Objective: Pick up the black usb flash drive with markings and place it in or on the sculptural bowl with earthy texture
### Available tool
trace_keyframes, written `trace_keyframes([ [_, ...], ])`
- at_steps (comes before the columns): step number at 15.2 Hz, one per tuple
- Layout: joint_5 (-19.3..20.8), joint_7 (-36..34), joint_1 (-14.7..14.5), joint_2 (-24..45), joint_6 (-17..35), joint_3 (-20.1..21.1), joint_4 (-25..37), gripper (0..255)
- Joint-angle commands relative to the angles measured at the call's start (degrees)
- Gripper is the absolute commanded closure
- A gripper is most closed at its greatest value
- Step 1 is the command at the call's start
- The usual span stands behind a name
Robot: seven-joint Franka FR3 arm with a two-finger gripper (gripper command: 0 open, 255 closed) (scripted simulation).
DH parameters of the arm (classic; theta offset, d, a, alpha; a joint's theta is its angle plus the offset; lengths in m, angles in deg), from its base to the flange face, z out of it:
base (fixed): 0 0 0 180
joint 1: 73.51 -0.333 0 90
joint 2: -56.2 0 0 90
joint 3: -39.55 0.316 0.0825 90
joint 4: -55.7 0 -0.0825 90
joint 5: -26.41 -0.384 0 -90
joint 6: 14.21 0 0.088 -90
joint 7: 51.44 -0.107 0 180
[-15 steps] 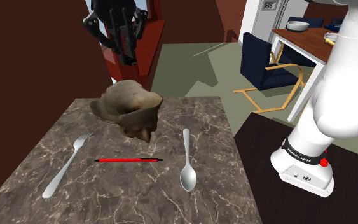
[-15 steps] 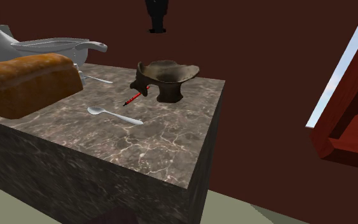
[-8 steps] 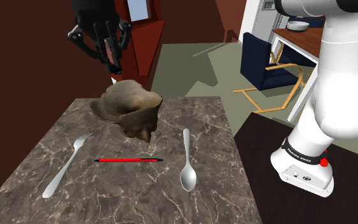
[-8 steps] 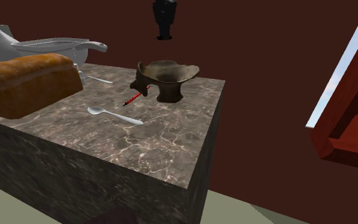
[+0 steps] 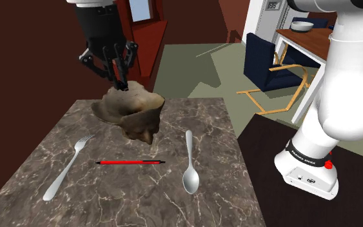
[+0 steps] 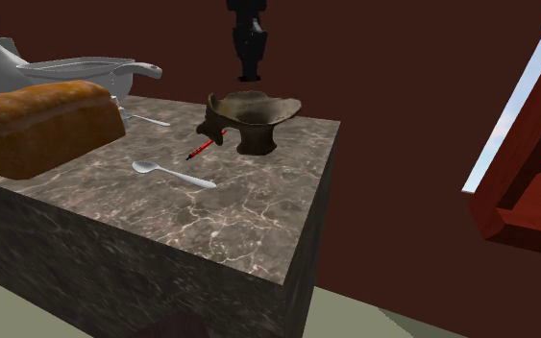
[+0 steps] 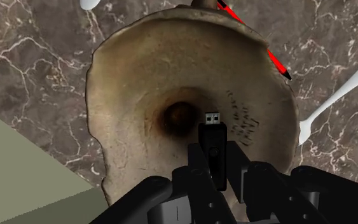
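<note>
The black USB flash drive (image 7: pixel 213 149) with a metal plug is clasped between my fingers, plug pointing down at the bowl's hollow. The brown, rough, earthy sculptural bowl (image 5: pixel 131 106) stands at the far side of the marble table (image 5: pixel 206 206); in the second exterior view the bowl (image 6: pixel 251 115) sits near the table's right end. My gripper (image 5: pixel 120 82) hangs just above the bowl's rim, shut on the drive. In the second exterior view the gripper (image 6: pixel 250 72) hovers a little above the bowl. The wrist view looks straight into the bowl (image 7: pixel 145 108).
A red pen (image 5: pixel 129 162), a fork (image 5: pixel 67 168) and a spoon (image 5: pixel 189 164) lie on the table in front of the bowl. A bread loaf (image 6: pixel 42 125) and a grey gravy boat (image 6: pixel 66 69) stand at the second exterior view's left. The table edge drops off right of the bowl.
The gripper with the drive has come down and shifted over the bowl, from high above the table's far edge to just above the rim.
</note>
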Motion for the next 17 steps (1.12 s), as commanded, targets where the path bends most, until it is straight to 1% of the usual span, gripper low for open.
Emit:
trace_keyframes([
  [1,-0.3,0.0,0.4,-0.5,1.8,0.0,-2.1,255],
  [2,-0.4,0.1,0.6,-0.7,2.9,0.0,-3.5,255],
  [10,-0.4,0.1,0.6,-0.7,2.9,0.0,-3.5,255],
  [11,-0.4,0.1,0.6,-0.7,2.9,0.0,-3.5,0],
  [16,-0.4,0.1,0.6,-0.7,2.9,0.0,-3.5,0],
  [17,-0.1,0.0,0.1,-0.2,0.8,0.0,-0.9,0],
])
